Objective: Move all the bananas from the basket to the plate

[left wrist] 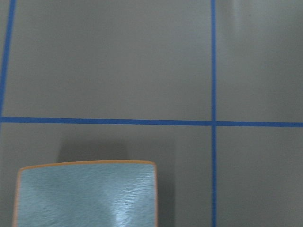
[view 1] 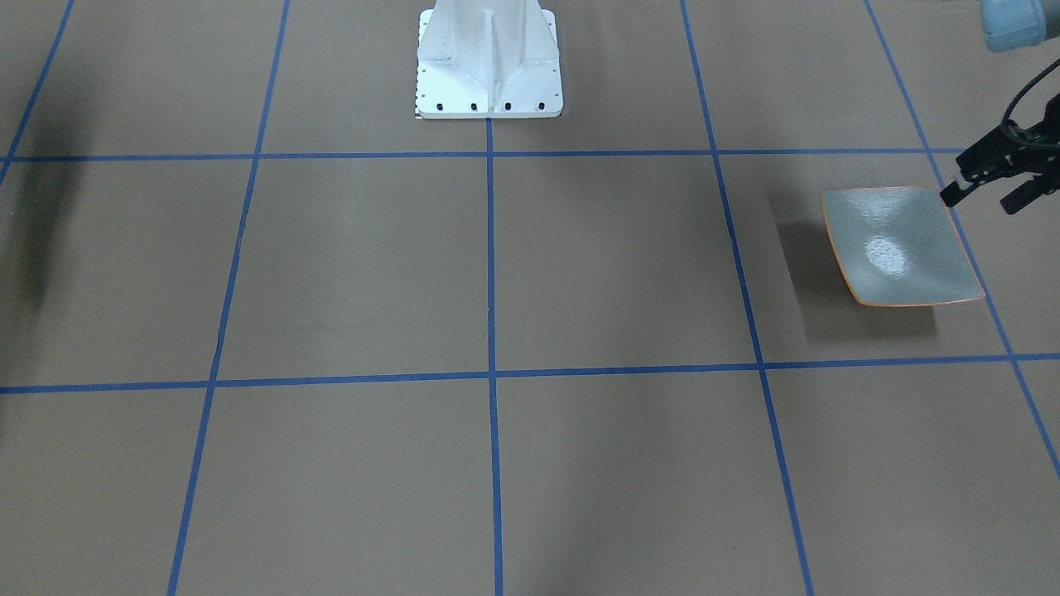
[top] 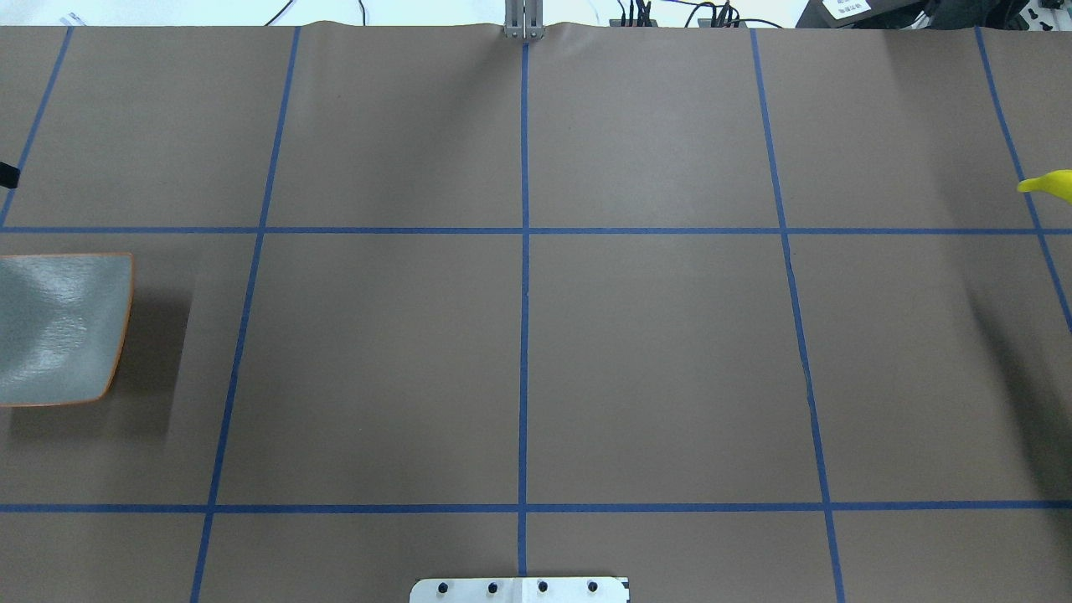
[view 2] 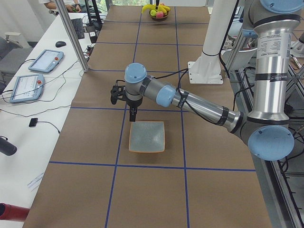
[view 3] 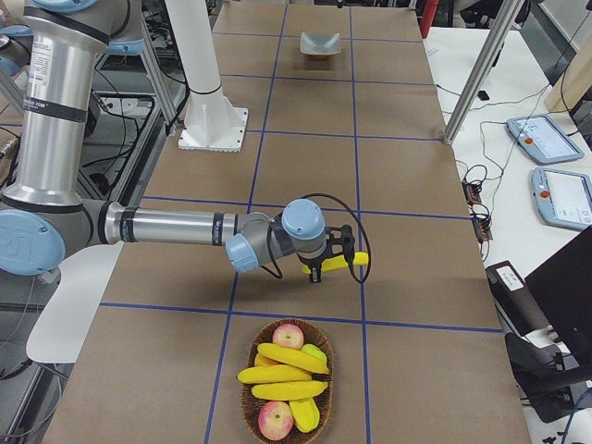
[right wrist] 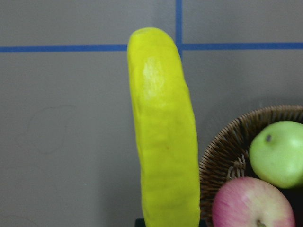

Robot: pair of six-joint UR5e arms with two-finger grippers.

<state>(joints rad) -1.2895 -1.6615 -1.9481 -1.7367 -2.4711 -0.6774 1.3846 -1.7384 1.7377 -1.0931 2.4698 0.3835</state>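
1. Plate (top: 59,327): sits at the far left end of the worktop (top: 653,360). It's bare, no fruit on it, so zero bananas are delivered.
2. Left hand (view 1: 981,199): hangs over a corner of the plate with its fingers spread and nothing between them. It is on the move, possibly getting ready to receive.
3. Right hand (view 3: 338,266): at the opposite end of the worktop, closed on one banana (right wrist: 163,132). Only a sliver of the hand shows at the bottom of the wrist view. The banana is off the worktop, just beside the basket (view 3: 248,388) on the plate side and well apart from the plate. Its tip just pokes into the overhead view at the right edge.
4. Basket: at the far right end, with at least three more bananas (view 3: 277,375) lying in it. An exact count is hard from the side view. Apples (view 3: 288,335) are mixed in with them, two red and one green; those stay put.
5. Status, my read: early in the task, with the first banana picked and in transit and none placed. The whole worktop length lies between it and the plate, so expect either a long reach or a hand-over to the left arm. After that, the pick-and-carry repeats for each banana in the basket.
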